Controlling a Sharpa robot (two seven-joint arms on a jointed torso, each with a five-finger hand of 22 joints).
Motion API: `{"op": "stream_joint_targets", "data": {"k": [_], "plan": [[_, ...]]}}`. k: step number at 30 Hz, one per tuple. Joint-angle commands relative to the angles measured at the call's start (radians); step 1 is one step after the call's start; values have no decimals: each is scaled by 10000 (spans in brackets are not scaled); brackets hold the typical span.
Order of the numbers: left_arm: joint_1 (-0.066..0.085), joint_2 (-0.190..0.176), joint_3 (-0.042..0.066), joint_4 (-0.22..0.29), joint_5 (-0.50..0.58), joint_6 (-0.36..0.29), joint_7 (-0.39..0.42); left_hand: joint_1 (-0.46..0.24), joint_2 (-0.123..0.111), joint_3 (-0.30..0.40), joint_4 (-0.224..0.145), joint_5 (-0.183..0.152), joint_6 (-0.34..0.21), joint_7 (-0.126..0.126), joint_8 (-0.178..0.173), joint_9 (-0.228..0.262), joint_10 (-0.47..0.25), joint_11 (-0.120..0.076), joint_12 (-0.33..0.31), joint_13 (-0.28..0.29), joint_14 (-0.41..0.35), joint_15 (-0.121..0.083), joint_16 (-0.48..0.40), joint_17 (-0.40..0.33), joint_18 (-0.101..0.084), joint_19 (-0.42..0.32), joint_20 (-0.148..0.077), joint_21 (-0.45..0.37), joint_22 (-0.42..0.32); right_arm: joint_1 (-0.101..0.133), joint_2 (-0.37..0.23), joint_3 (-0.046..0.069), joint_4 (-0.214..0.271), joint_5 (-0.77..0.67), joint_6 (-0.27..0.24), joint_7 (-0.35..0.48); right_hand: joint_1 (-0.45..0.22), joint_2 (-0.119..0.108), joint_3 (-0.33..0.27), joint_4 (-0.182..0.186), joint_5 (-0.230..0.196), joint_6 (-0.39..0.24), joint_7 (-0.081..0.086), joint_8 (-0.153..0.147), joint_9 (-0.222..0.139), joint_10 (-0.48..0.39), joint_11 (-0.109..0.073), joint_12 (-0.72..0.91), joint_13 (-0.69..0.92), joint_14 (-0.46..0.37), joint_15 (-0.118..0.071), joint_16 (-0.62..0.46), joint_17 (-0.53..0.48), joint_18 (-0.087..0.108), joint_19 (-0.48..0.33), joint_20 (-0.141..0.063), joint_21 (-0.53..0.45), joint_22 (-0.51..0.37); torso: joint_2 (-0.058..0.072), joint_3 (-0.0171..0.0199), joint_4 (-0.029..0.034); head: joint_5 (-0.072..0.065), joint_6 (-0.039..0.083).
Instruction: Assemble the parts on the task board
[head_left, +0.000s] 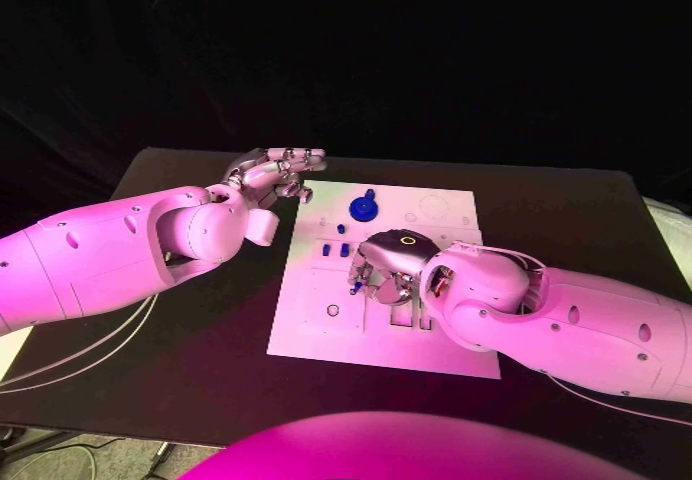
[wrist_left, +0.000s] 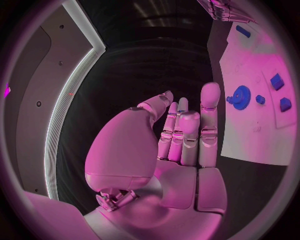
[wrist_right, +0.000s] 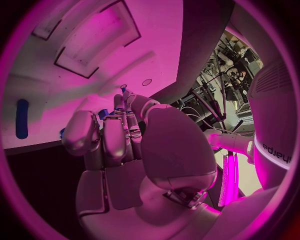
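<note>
gear (wrist_left: 239, 95) clearest beside left hand (wrist_left: 181, 135).

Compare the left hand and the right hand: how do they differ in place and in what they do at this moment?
The left hand is raised beside the far left corner of the task board, while the right hand is raised over the board's middle. The left hand holds nothing, its fingers straight; the right hand's fingers curl around a small blue part. Both are silver hands on white arms.
</note>
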Motion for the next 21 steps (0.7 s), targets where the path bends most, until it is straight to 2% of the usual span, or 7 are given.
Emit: {"op": "stream_joint_targets", "data": {"k": [1,13,21], "plan": [[-7,2,7,37,-63,211,19,116,18,0,-45,14,11,51,17,-10,-69,26,62,-8,23,4,24,-9,178,-25,-9,-61,-8,-21,63,-4,-39,-143,179,70,-76,65,38,21,20,50,1,18,10,-14,21,-69,-4,574,14,66,5,46,47,-7,13,-4,1,-3,6,15,1],[-7,-10,7,65,-83,236,-7,116,18,0,-45,14,11,51,17,-10,-69,26,62,-8,23,4,24,-9,178,-25,-9,-61,-8,-73,253,-13,-245,-257,335,26,-82,71,35,22,18,46,5,14,11,-18,24,-72,-10,574,16,72,8,48,43,-6,8,-12,-5,-8,3,21,1],[-6,-12,8,72,-92,261,-33,124,18,-5,-52,14,1,55,13,-11,-98,33,61,-13,16,10,27,-17,178,-27,-6,-71,-15,-84,349,-25,-316,-362,806,-135,-98,76,23,25,3,40,12,7,14,-24,31,-77,-22,572,22,76,8,49,38,-4,2,-21,-5,-6,-2,18,1]]}}
